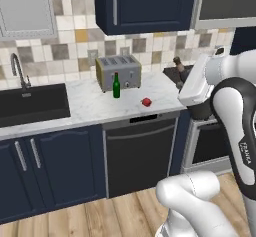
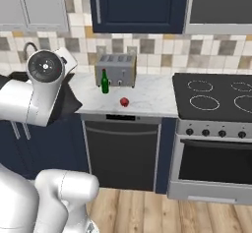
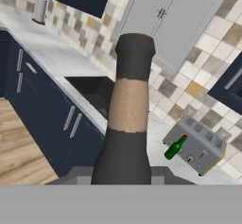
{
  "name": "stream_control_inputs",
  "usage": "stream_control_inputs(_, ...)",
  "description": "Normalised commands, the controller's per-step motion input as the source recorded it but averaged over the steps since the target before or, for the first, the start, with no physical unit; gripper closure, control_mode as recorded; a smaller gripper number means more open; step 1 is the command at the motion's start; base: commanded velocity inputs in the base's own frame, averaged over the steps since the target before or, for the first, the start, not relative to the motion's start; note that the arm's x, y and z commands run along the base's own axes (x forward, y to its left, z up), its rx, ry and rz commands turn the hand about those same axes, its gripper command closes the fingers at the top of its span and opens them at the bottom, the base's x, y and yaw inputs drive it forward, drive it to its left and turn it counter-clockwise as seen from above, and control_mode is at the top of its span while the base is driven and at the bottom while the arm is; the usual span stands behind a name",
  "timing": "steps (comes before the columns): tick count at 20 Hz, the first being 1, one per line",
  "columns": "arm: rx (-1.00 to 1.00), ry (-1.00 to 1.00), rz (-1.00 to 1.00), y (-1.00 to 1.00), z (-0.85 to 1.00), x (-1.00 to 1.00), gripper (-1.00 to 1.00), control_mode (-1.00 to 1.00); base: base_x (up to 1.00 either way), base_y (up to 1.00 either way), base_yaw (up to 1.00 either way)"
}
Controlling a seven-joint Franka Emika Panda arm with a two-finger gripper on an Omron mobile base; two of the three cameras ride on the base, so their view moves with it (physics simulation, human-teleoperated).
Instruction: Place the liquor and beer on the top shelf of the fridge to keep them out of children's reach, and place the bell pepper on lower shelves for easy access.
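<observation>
1 beer (image 1: 116, 85), 1 bell pepper (image 1: 146, 102), 1 liquor (image 3: 130, 109)

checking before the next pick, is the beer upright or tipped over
Upright. The beer stands on the counter before the toaster, red cap on top; the right base view shows the same.

White arm (image 1: 197, 193), dark joints, round grey cap (image 2: 45, 67)
</observation>
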Motion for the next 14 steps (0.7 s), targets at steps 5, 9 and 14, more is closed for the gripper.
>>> stream_control_inputs(5, 0.0, 0.0, 0.0, 0.0, 0.0, 0.0, 1.0, 1.0, -0.54, -0.31, -0.19)
stream_control_inputs(9, 0.0, 0.0, 0.0, 0.0, 0.0, 0.0, 1.0, 1.0, -0.44, -0.52, -0.33)
stream_control_inputs(14, 0.0, 0.0, 0.0, 0.0, 0.0, 0.0, 1.0, 1.0, -0.17, -0.74, -0.48)
